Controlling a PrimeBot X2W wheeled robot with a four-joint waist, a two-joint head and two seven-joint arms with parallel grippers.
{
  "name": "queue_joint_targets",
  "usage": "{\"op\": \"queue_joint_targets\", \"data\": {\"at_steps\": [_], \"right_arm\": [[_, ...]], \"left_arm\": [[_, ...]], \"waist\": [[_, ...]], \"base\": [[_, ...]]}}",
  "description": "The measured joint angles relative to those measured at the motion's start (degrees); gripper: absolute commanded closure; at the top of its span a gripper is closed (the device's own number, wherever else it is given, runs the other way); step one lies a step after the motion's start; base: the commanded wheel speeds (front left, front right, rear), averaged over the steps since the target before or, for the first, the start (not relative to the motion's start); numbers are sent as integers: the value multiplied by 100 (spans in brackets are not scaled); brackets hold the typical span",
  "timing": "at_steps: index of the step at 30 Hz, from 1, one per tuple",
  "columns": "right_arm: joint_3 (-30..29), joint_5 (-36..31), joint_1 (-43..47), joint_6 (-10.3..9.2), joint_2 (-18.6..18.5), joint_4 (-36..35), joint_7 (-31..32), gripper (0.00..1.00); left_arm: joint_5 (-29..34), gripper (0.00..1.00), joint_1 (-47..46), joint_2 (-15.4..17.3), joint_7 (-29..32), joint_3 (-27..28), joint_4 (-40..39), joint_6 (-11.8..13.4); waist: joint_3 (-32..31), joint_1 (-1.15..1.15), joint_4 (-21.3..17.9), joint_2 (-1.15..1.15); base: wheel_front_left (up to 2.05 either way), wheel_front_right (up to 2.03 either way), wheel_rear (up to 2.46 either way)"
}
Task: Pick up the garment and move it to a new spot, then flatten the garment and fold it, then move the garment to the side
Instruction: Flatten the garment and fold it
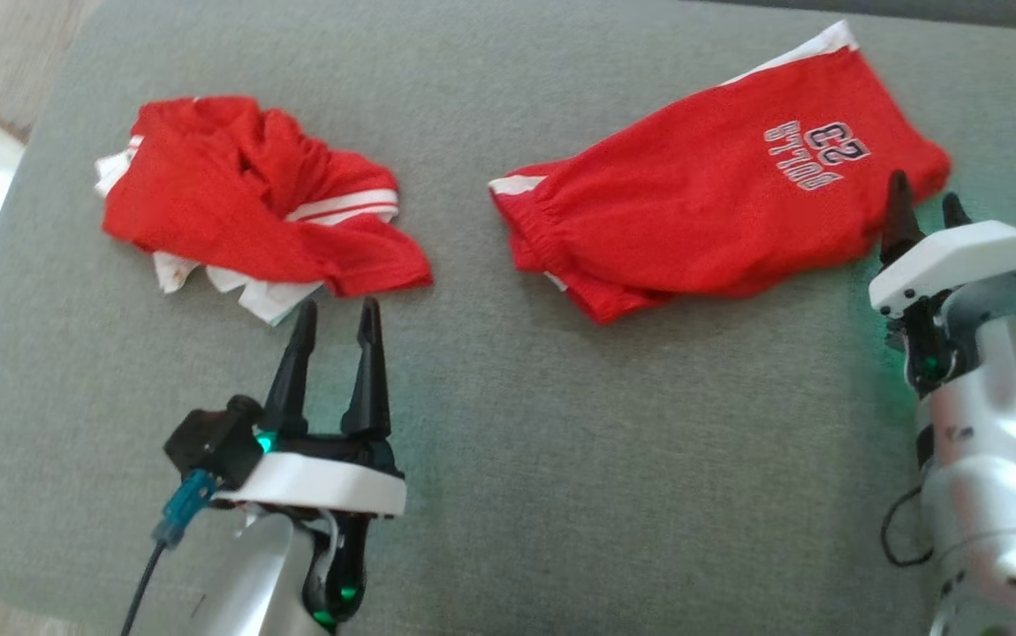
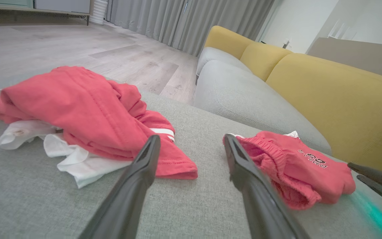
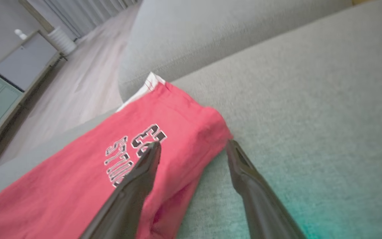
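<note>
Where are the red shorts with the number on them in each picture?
Head view: shorts at the upper right.
Left wrist view: shorts at the lower right.
Right wrist view: shorts from the lower left to the centre.
Shared landmark: the grey cushion they lie on.

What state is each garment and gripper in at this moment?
crumpled red garment: bunched in a heap on the grey cushion
red shorts: folded, lying flat, print up
left gripper: open, empty, fingers just short of the crumpled garment
right gripper: open, empty, at the shorts' corner
</note>
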Motion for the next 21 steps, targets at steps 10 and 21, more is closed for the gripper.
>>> {"op": "queue_joint_targets", "data": {"at_steps": [10,21], "right_arm": [[-790,-1131,-684,1,-271,872,196,0],[-950,-1675,-1007,0,-259,1261,-107,100]], "left_arm": [[-136,0,-211,-11,0,-209,-90,75],[-183,0,-290,-13,0,-304,-147,116]], "waist": [[275,-1,282,0],[363,-1,306,0]], "base": [[0,0,0],[0,0,0]]}}
